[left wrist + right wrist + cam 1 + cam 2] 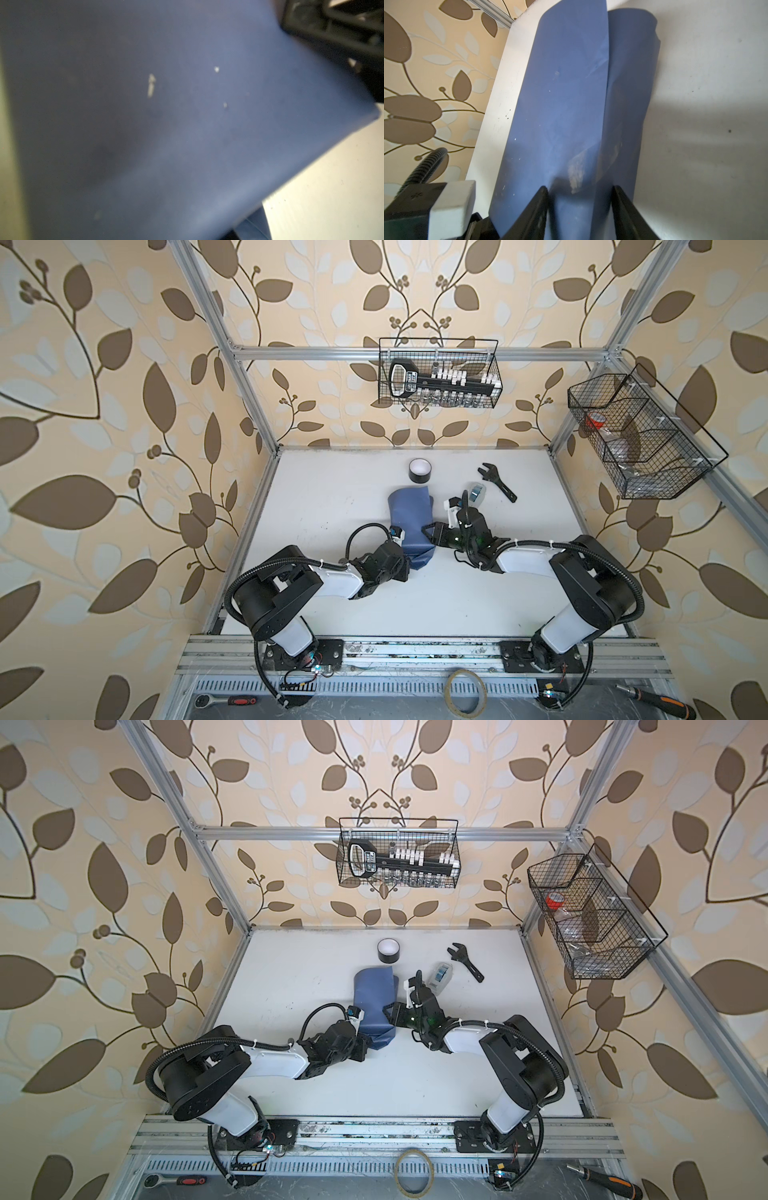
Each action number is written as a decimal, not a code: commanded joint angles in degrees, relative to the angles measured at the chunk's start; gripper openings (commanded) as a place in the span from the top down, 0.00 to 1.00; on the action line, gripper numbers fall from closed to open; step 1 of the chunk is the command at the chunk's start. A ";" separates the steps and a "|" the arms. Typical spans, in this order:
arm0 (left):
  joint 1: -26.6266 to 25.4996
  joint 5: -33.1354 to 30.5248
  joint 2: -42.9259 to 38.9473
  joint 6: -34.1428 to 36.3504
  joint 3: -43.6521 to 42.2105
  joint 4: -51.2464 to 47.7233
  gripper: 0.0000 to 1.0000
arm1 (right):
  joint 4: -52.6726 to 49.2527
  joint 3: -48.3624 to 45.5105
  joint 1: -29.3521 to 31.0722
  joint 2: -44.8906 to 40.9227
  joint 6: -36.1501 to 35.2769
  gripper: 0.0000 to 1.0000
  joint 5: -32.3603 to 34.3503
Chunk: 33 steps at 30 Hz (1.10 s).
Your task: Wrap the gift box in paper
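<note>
The right hand point(581, 190) clasps the folded slate-blue paper point(560, 104). The left hand point(406, 566) meets the paper too; its grip is unclear.

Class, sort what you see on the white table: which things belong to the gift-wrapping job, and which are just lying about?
Job in hand:
- blue paper, folded over
- gift box, not in sight

Lying about:
- black tape roll
- wrench
- small clear case
</note>
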 commanded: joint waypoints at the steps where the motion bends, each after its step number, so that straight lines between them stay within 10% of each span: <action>1: -0.80 0.11 -0.94 -1.10 -1.71 -2.67 0.73 | -3.21 -1.45 0.88 1.96 -0.41 0.50 -0.14; 33: -8.01 -0.15 -0.70 -1.76 -3.91 -3.05 0.89 | -3.70 -0.58 1.47 2.53 -0.15 0.50 0.08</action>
